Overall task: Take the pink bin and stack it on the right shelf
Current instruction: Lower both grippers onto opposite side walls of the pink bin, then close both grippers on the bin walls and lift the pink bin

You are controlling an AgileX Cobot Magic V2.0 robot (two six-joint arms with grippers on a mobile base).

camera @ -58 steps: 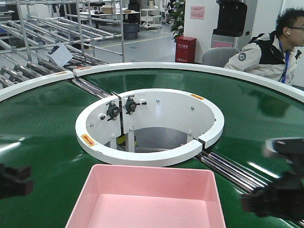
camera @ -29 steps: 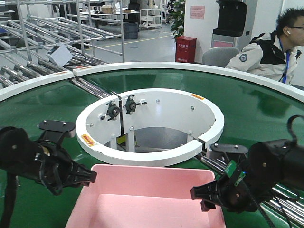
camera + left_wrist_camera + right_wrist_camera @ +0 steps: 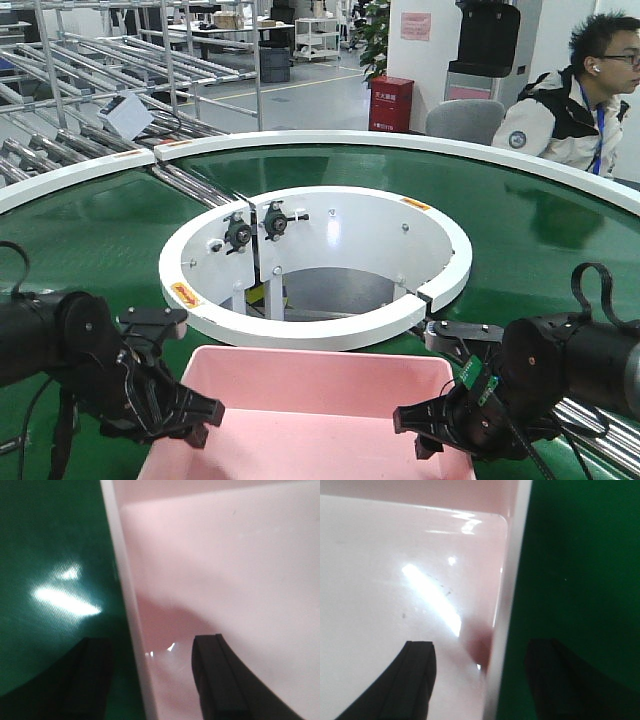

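Your pink bin (image 3: 320, 368) sits empty on the green belt (image 3: 90, 230), just on the near side of the white ring (image 3: 300, 335). The left pincer (image 3: 150, 652) is open astride the bin's left wall, one finger inside and one over the belt. The right pincer (image 3: 477, 655) is open likewise across the right wall. Expect a light tub. Its smooth, glossy, sloping walls will probably flex and slip under a hard squeeze. Take hold just under the rolled rim on each side and lift both sides level. The wrist views are blurred, so I cannot tell whether any finger touches a wall yet.
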